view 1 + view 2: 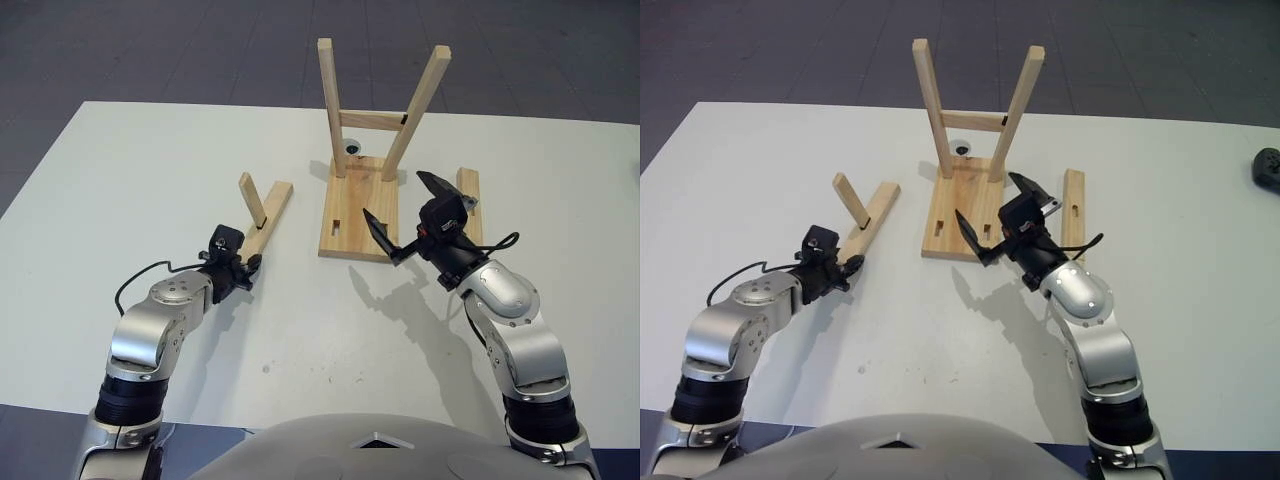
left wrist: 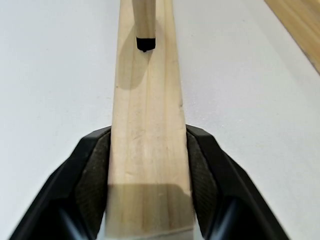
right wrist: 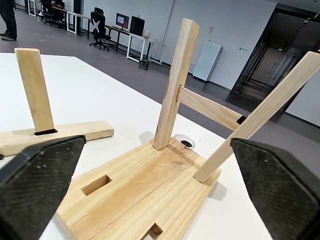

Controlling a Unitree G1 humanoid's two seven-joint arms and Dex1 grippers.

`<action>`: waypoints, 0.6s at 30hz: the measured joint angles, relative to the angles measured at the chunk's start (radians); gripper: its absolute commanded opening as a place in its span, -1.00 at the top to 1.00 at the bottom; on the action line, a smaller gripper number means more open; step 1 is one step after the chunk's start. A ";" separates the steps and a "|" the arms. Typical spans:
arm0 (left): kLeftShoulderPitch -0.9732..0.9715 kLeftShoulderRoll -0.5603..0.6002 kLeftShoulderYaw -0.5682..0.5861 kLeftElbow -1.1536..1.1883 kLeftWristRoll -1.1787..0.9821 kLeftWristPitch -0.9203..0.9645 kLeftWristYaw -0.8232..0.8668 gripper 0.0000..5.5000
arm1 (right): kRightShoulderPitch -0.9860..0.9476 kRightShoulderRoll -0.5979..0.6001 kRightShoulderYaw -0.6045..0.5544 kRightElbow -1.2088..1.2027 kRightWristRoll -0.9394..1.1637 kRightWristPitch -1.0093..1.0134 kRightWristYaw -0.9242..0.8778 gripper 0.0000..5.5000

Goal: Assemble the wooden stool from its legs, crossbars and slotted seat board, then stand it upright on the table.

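The slotted seat board [image 1: 352,222] lies flat mid-table. Two legs [image 1: 330,100] stand up from its far end, joined by a crossbar [image 1: 370,120]. Two empty slots [image 3: 95,185] show at its near end. To its left a loose leg [image 1: 270,218] lies on the table with a short crossbar [image 1: 250,198] sticking up from it. My left gripper [image 1: 245,262] is shut on that leg's near end, its pads [image 2: 95,170] pressed to both sides. My right gripper [image 1: 392,193] hangs open just above the board's near right part. Another leg [image 1: 468,205] lies right of the board.
A round cable hole [image 1: 352,148] sits in the white table [image 1: 150,180] just behind the board. A small dark object [image 1: 1268,165] lies at the far right. Wide bare table spreads left and toward me.
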 measured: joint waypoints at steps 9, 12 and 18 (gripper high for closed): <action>-0.217 -0.082 0.109 -0.021 0.113 -0.428 0.080 0.25 | -0.253 0.181 -0.359 0.045 0.576 0.335 -0.157 -0.96; -0.254 -0.073 0.098 -0.053 0.129 -0.480 0.056 0.25 | -0.328 0.203 -0.428 0.063 0.813 0.393 -0.246 -0.96; -0.354 -0.032 -0.083 -0.090 0.186 -0.634 -0.149 0.25 | -0.489 0.201 -0.480 0.115 1.366 0.415 -0.559 -0.96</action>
